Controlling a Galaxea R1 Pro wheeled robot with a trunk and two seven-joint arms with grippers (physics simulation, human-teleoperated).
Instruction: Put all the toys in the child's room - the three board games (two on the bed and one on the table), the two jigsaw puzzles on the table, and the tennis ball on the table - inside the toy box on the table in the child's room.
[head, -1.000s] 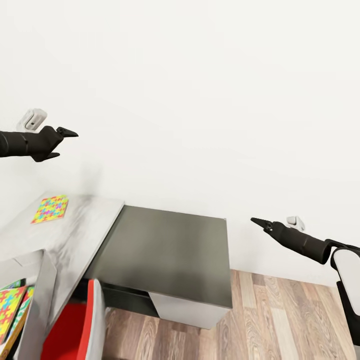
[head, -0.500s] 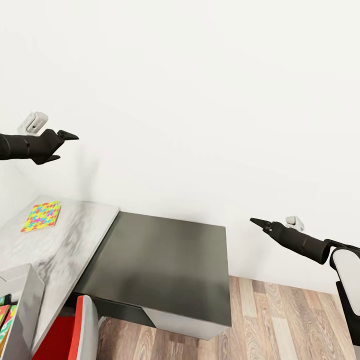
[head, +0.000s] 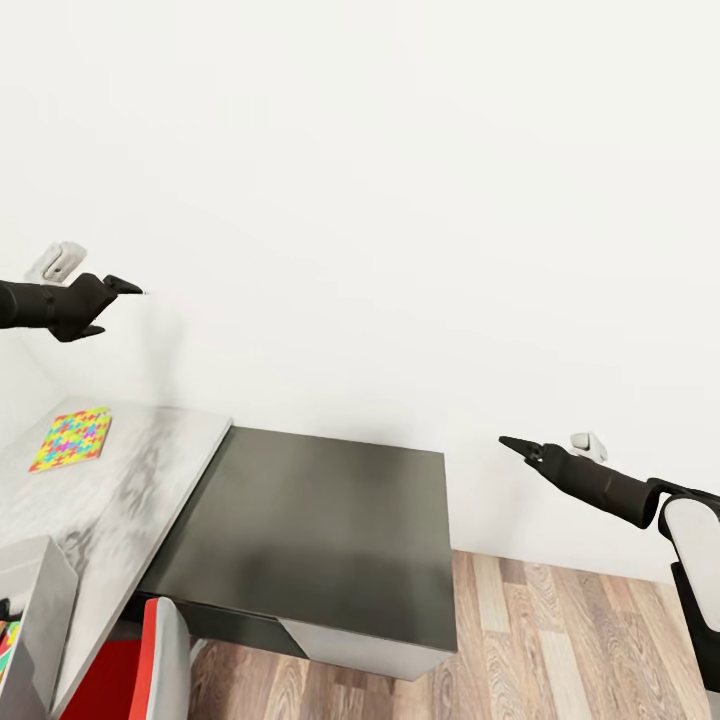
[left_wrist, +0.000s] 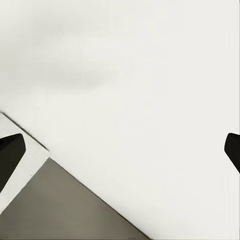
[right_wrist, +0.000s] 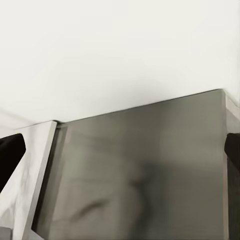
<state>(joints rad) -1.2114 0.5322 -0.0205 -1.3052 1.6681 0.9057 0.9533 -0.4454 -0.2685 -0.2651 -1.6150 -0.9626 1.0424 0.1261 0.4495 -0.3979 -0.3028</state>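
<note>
Left gripper (head: 112, 303), fingers spread with nothing between them, is held high before the white wall (head: 400, 180), above the table (head: 150, 470). Right gripper (head: 520, 447), its tips tapering to one point in the head view yet standing wide apart at the frame edges in its wrist view, is likewise empty and extends level over open wood floor (head: 560, 640) beside the dark side cabinet (head: 320, 530). One jigsaw puzzle (head: 71, 439) lies flat near the table's back edge. The toy box (head: 40, 610) stands at the table's near end, coloured contents just showing inside. A red chair (head: 130, 670) sits below. The right wrist view shows the cabinet top abutting the table edge (right_wrist: 40, 165).
</note>
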